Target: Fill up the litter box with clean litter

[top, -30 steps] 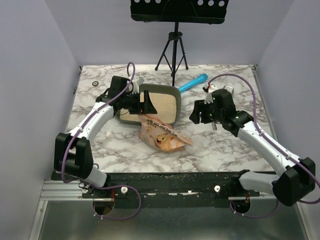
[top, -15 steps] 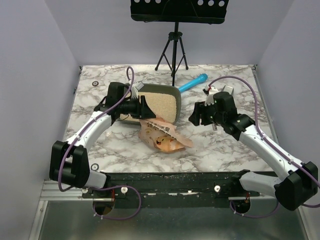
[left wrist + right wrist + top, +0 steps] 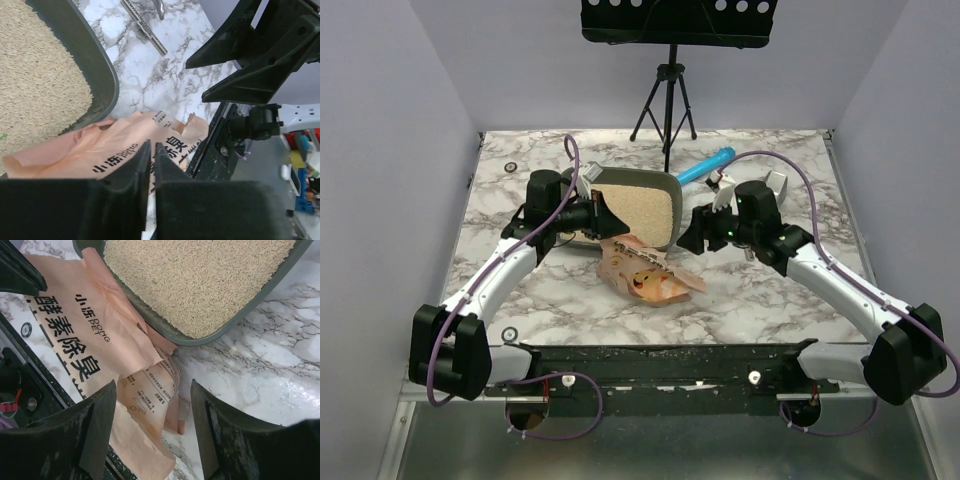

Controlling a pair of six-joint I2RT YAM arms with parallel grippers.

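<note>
The dark grey-green litter box [image 3: 642, 179] lies flat at the middle back of the table, with pale beige clean litter [image 3: 638, 210] spread over its floor. My left gripper [image 3: 601, 212] hovers at the middle of the box's front edge with its jaws shut and nothing between them; in the left wrist view the left gripper [image 3: 151, 150] points over the orange-pink bag [image 3: 75, 155], with the litter box [image 3: 97, 60] and litter [image 3: 35, 85] above it. My right gripper [image 3: 692, 236] stands open at the box's near right corner. In the right wrist view, the right gripper [image 3: 152, 386] is above the bag [image 3: 75, 315], empty, near the litter [image 3: 200, 275].
The crumpled bag [image 3: 646, 268] lies in front of the box. A blue tube [image 3: 706, 165] rests behind the box's right corner. A black tripod [image 3: 667, 100] stands at the back. A metal strip [image 3: 145, 32] lies on the marble beyond the box.
The litter box stayed lying flat. My left gripper's jaws closed and it rose a little. My right gripper moved left toward the box's corner.
</note>
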